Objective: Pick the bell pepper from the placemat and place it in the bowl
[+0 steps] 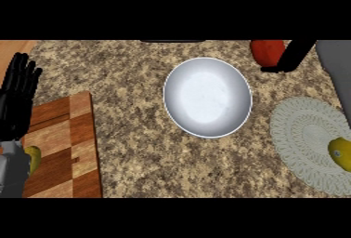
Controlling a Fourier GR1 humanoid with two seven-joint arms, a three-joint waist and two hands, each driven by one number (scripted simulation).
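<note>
Speckled brown granite surface (130, 139) is filling most of the view. A white oval bowl (208, 97) is sitting about centre, nothing in it.

My left hand (17, 95) is resting at the left edge, fingers straight and pointing up, holding nothing. It is hanging over the edge of a brown checkered wooden cutting board (65, 144) that is occupying the lower left corner. A small yellow-green object (33, 158) is peeking out beside my left forearm on that board; too hidden to identify.

My right hand (291, 56) is showing at the upper right, dark fingers reaching down-left toward a red rounded object (266, 51) near the top edge. Fingertips are looking right at it, but I cannot tell whether they are wrapping it or just touching, so its state is unclear. My grey right forearm (339, 74) is running down the right edge.

A round pale woven placemat (302, 139) is lying at the lower right, cut off by the right edge. A yellow fruit is sitting on its right side, also partly cropped, well apart from the bowl.

Bare granite is lying between bowl and board and below the bowl. The gap between bowl and placemat is narrow.
</note>
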